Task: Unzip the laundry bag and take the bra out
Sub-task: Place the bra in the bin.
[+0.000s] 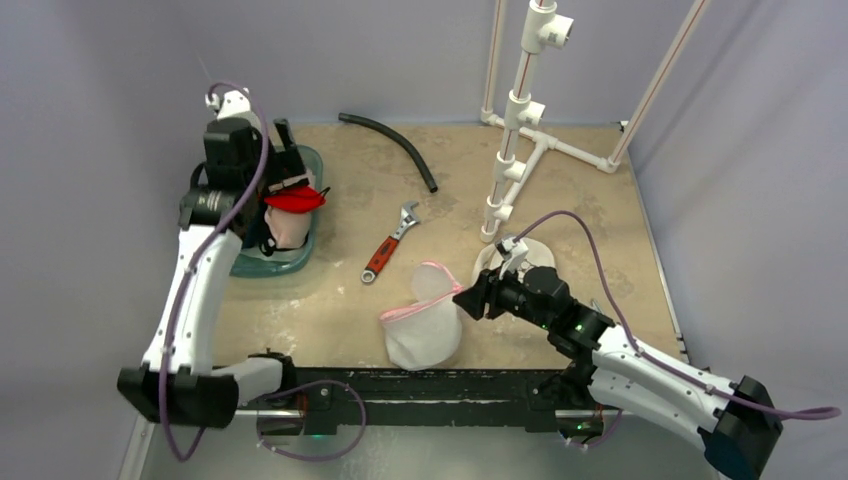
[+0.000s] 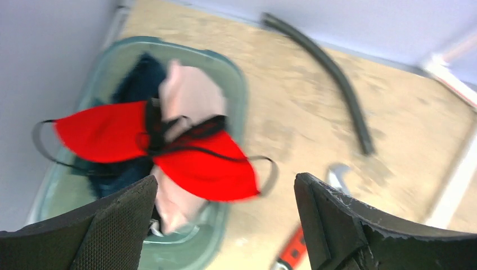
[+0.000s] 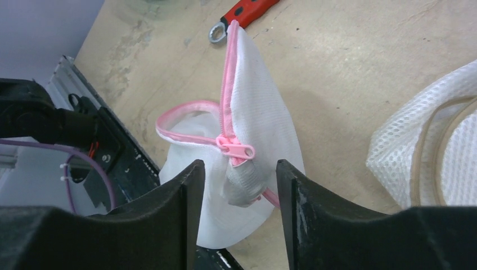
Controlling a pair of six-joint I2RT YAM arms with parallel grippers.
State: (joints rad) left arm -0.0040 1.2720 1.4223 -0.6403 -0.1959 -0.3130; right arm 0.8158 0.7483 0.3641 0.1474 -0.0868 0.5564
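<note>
Currently, the left gripper [image 2: 225, 225] is hovering with jaws spread wide above the red bra [image 2: 152, 146], which is lying on clothes in the teal basin [image 2: 236, 95]. The right gripper [image 3: 236, 219] is positioned at the white laundry bag [image 3: 259, 107], its fingers [image 3: 315, 214] flanking the fabric beside the pink zipper pull [image 3: 236, 149]; whether they are clamping it cannot be told.

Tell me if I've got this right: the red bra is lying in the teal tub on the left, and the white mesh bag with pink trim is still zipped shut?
Not quite. The red bra does lie in the teal tub, but the white mesh bag is unzipped: the right wrist view shows its pink-trimmed mouth gaping, with the zipper pull hanging at the opening.
</note>
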